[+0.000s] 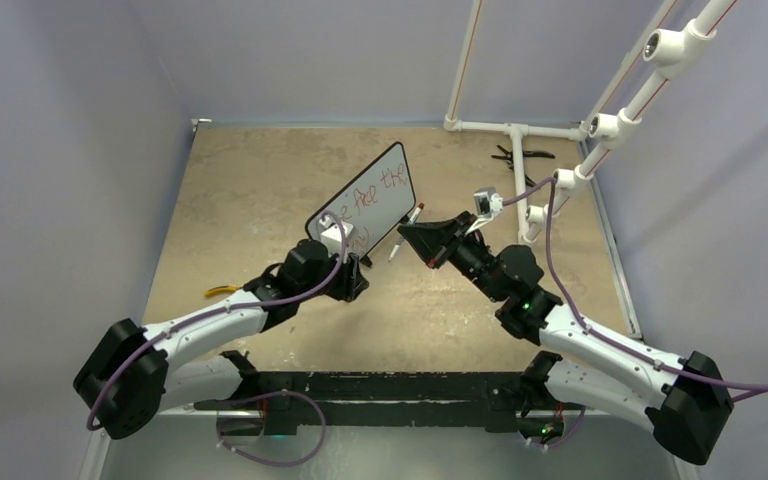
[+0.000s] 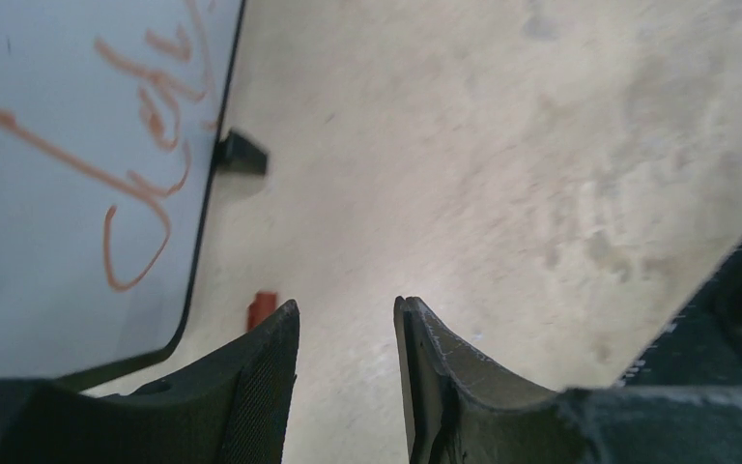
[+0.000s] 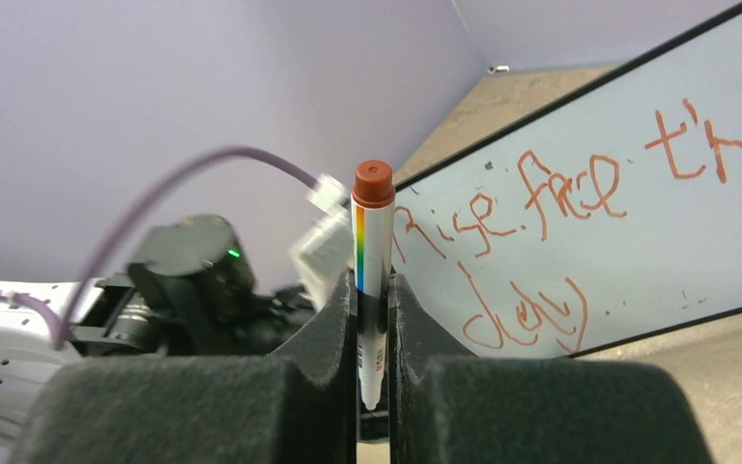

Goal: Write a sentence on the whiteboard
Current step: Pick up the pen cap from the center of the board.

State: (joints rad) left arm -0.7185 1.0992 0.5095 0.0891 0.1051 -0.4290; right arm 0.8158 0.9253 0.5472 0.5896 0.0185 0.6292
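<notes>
From above, the whiteboard [image 1: 385, 180] stands tilted near the middle of the table [image 1: 260, 190], its red sentence [image 1: 368, 196] facing the arms. The left hand [image 1: 356, 276] sits at the board's near corner. The right hand [image 1: 412, 234] is beside the board's right edge, pinching a marker [image 1: 406, 231].

In the left wrist view, the left hand [image 2: 346, 329] is spread with nothing in it, over bare table beside the board's black foot [image 2: 242, 153].

In the right wrist view, the right hand [image 3: 374, 290] is clamped on the upright, rainbow-striped marker [image 3: 371, 242], red cap up. The writing behind reads roughly "rise free th…" above "day".
</notes>
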